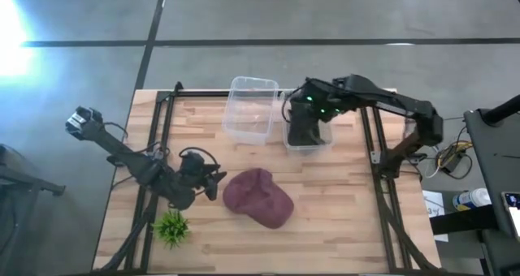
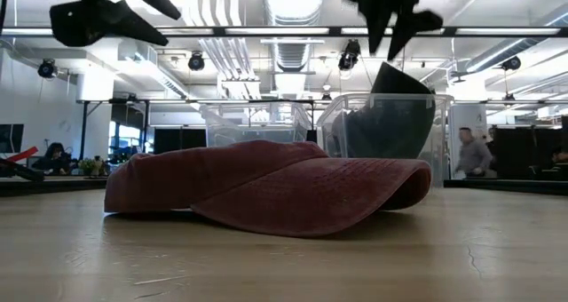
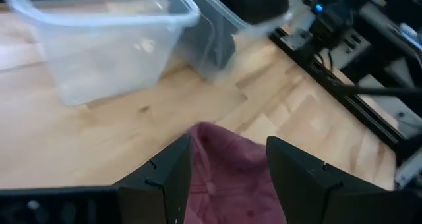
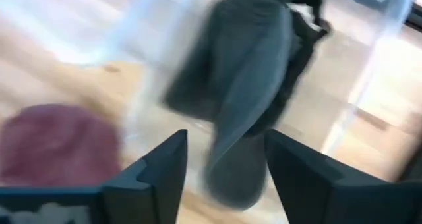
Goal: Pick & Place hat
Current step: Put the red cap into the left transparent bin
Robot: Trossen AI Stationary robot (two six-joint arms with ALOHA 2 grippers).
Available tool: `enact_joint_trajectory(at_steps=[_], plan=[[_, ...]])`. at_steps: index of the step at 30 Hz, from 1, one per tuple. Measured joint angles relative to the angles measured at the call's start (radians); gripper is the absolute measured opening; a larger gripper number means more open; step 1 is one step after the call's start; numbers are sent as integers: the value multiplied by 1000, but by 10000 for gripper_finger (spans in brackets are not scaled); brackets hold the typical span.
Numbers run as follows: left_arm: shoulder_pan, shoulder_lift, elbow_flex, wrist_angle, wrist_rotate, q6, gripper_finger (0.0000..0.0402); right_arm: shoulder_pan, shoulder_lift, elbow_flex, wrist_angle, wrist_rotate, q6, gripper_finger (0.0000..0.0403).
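A maroon cap (image 1: 258, 196) lies brim-down on the wooden table near its middle, also seen in the low view (image 2: 266, 191) and the left wrist view (image 3: 231, 178). My left gripper (image 1: 216, 183) hovers open just left of it and above table height (image 3: 227, 148). A dark grey hat (image 1: 307, 131) leans inside the right clear bin (image 1: 286, 138), its lower end on the bin floor (image 2: 390, 115). My right gripper (image 1: 302, 105) hangs open above that bin (image 2: 395, 27), letting go of the hat (image 4: 244, 79).
A second clear bin (image 1: 250, 109) stands left of the first, with nothing showing in it. A small green plant (image 1: 171, 227) sits near the table's near-left corner. Black frame rails (image 1: 378, 158) run along both table sides. Bare wood lies to the right of the cap.
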Motion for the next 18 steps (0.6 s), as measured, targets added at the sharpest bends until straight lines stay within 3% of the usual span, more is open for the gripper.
enact_joint_trajectory(at_steps=[4, 8, 13, 18], plan=[[47, 0, -58, 122, 115, 108, 188, 122, -93, 0, 19, 2, 148, 224], [116, 0, -137, 238, 234, 199, 188, 319, -130, -16, 20, 2, 380, 237], [207, 0, -228, 312, 408, 237, 188, 572, -72, -99, 120, 3, 674, 240], [257, 0, -319, 405, 491, 222, 188, 718, 18, -260, 321, 7, 917, 240]])
